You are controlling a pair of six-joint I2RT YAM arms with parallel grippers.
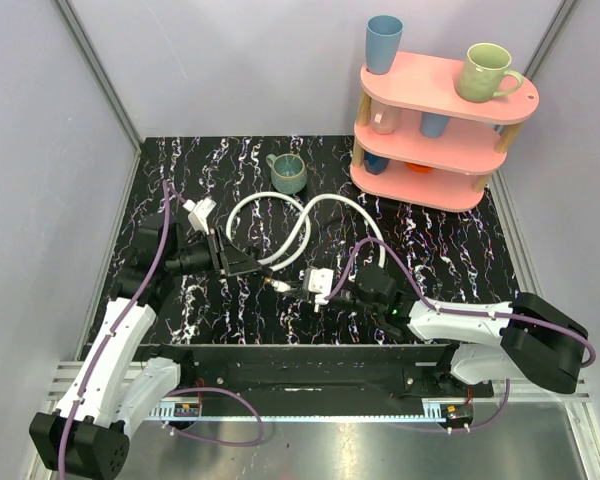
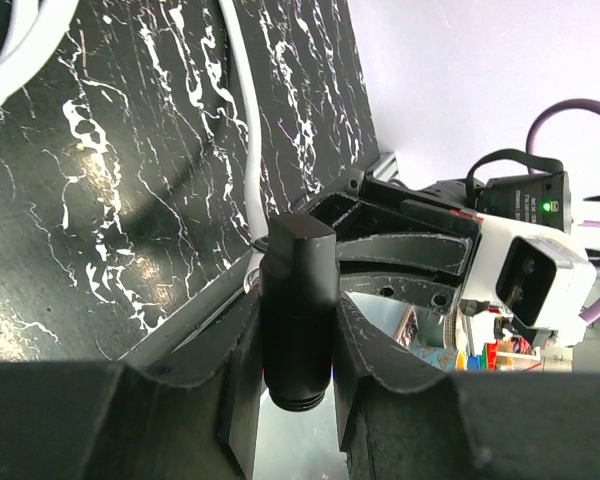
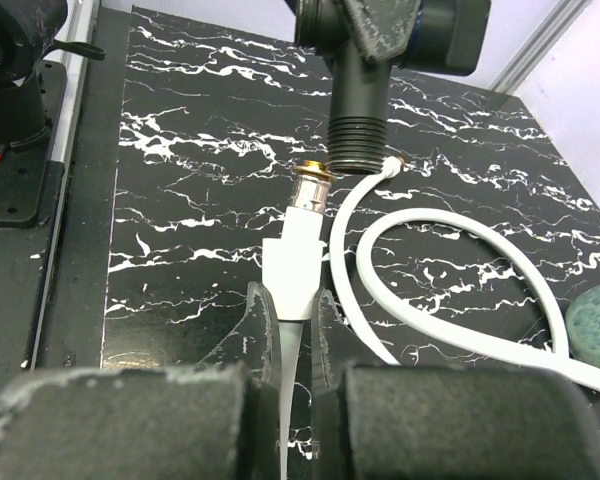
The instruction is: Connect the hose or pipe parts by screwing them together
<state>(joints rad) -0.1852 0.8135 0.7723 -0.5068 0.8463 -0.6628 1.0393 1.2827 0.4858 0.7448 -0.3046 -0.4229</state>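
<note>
Partly hidden: upper end of black threaded cylindrical fitting, covered by left gripper, clamped on it. Thin white flexible hose cut by frame edge. Right gripper closed on white tapered hose sleeve. Brass end fitting pointed straight ahead of fingers, just beside black thread.

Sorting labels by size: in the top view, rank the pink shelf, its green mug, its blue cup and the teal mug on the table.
1. pink shelf
2. green mug and blue cup: look alike, unranked
3. teal mug: looks smallest, but it sits lower, farther from the camera, so unsure
</note>
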